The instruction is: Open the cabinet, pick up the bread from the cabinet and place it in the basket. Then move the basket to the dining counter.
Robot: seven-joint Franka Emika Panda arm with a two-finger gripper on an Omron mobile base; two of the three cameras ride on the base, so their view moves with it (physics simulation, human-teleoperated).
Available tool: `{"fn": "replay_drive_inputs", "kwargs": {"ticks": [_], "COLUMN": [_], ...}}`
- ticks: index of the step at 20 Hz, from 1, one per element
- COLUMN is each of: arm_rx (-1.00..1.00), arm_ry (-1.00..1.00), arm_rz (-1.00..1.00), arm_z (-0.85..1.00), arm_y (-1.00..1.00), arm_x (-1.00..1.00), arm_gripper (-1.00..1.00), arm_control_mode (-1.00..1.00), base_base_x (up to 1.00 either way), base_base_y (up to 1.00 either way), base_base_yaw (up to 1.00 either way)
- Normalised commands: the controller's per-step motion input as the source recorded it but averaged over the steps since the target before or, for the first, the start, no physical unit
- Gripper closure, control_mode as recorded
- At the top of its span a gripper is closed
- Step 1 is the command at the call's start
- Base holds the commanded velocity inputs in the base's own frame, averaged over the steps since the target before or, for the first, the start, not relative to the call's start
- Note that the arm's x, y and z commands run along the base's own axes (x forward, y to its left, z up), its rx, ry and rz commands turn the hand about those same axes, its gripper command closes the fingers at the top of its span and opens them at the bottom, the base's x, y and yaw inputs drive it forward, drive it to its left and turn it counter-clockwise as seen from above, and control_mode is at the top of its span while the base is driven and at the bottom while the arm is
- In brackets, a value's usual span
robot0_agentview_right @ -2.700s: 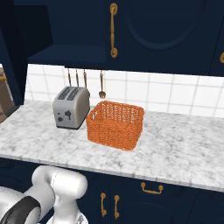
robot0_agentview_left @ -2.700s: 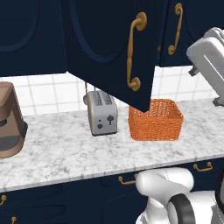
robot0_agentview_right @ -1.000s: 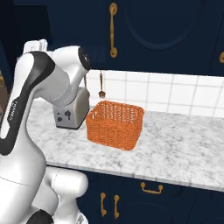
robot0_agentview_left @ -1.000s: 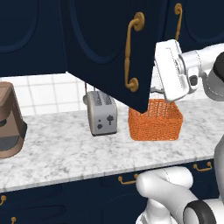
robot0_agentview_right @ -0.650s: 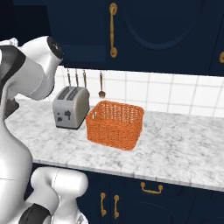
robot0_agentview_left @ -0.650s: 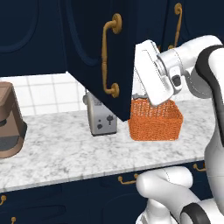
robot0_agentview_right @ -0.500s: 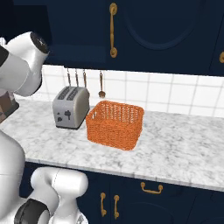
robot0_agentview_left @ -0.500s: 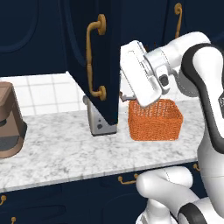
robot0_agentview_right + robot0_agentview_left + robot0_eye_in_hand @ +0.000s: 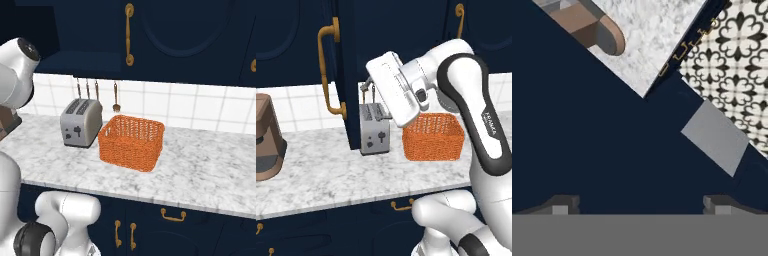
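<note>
The cabinet door (image 9: 346,60) stands swung out to the left, its brass handle facing left. My gripper (image 9: 380,97) sits just right of the door's inner face, above the toaster; in the hand view its fingertips (image 9: 561,204) stand wide apart and open (image 9: 642,202), close against the navy panel with nothing between them. The orange wicker basket (image 9: 433,137) (image 9: 132,142) rests on the marble worktop to the right of my hand and is empty. The opened cabinet (image 9: 75,60) looks dark inside, and the bread is hidden. The dining counter is out of view.
A silver toaster (image 9: 375,132) (image 9: 80,122) stands left of the basket, under hanging utensils (image 9: 115,97). A brown coffee machine (image 9: 266,137) (image 9: 587,25) sits at the worktop's far left. Navy drawers with gold pulls (image 9: 172,215) run below. Patterned floor (image 9: 732,65) lies beyond the worktop's end.
The door has swung further open to the left, and my hand has travelled left and a little down with it. The basket and toaster have not moved.
</note>
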Motion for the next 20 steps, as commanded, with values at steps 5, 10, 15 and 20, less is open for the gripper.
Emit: {"fn": "replay_drive_inputs", "kwargs": {"ticks": [5, 10, 15, 20], "arm_rx": [0.00, -0.40, -0.70, -0.69], "arm_ry": [-0.02, -0.27, -0.41, -0.61], "arm_rz": [0.12, 0.28, 0.41, 0.34], "arm_z": [-0.96, -0.39, -0.40, -0.35], "arm_y": [-1.00, -0.99, -0.83, -0.96], "arm_x": [0.99, 0.47, 0.11, 0.01], "arm_gripper": [-1.00, -1.00, -1.00, -1.00], "arm_control_mode": [-1.00, -1.00, -1.00, -1.00], "base_base_x": [0.00, 0.00, 0.00, 0.00], "base_base_y": [0.00, 0.00, 0.00, 0.00], "base_base_yaw": [0.00, 0.00, 0.00, 0.00]}}
